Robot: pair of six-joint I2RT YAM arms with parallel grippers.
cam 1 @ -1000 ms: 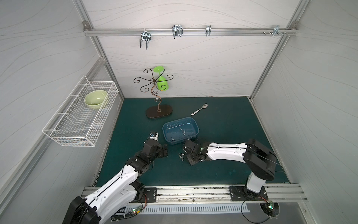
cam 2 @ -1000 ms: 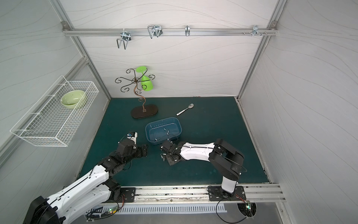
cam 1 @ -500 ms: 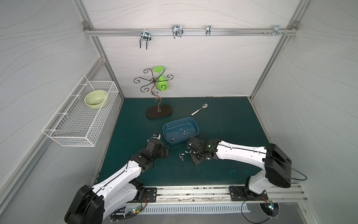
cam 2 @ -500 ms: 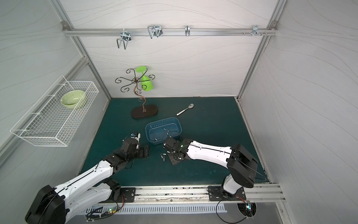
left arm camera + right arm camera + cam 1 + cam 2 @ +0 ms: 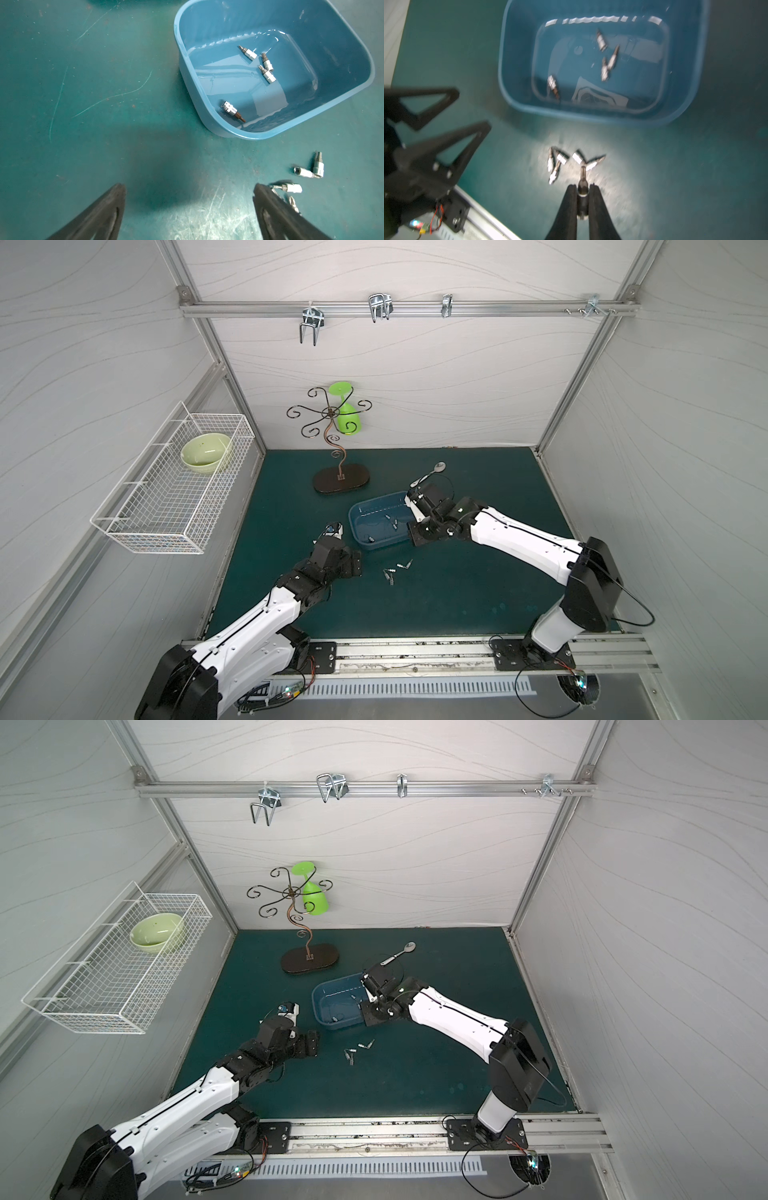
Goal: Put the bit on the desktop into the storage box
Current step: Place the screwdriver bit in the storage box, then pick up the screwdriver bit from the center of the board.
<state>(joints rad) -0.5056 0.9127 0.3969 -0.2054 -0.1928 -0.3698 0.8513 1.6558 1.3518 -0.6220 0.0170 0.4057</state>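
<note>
Right gripper (image 5: 415, 536) holds one bit beside the blue box (image 5: 355, 526); left gripper (image 5: 352, 567) waits open.

In both top views the right gripper hangs at the end of the box nearest its own arm, probably lined up to drop the bit inside. The left gripper stays off to the other side, near the loose bits (image 5: 397, 568) on the table (image 5: 457, 597), leaving the box clear. In the left wrist view its fingers (image 5: 116, 199) stand wide apart with nothing between them. Loose bits lie just beside one finger, and four bits lie in the box. The right wrist view is blurred, but the jaws are clamped on a bit (image 5: 582, 180). It is a small metal piece, pinched at its thick end, with the thin tip poking past the fingertips. It seems to be above the table, just short of the box rim.
</note>
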